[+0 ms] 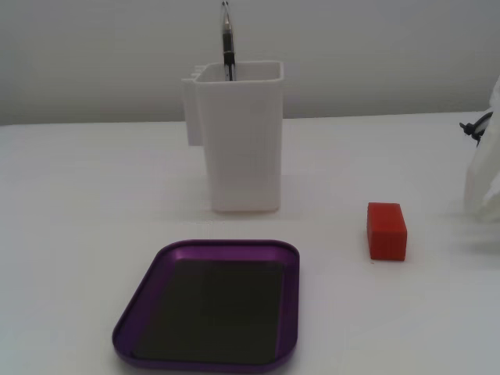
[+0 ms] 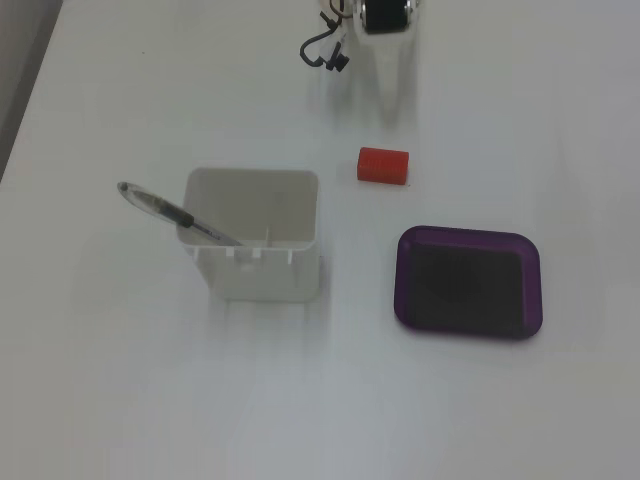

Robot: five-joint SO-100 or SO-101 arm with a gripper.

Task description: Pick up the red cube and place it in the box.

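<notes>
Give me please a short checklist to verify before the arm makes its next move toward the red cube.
1. Red cube free on the table, nothing touching it: ok.
2. Purple box empty, ready to receive: ok.
3. White container with pen stands apart from cube and box: ok.
4. Space between cube and box clear: ok.
5. End effector open: cannot tell, it blends with the white table.
6. End effector above the cube: not ok, beside it.

Quick count of what's on the table (image 1: 70, 195): one red cube (image 1: 387, 230), one purple tray (image 1: 209, 359) (the box), one tall white container (image 1: 238, 137), and one pen (image 2: 170, 212) sticking out of it. Both fixed views agree on those. There's also one white arm, only partly in frame (image 2: 385, 30), with one black cable (image 2: 322, 50) hanging off it.
</notes>
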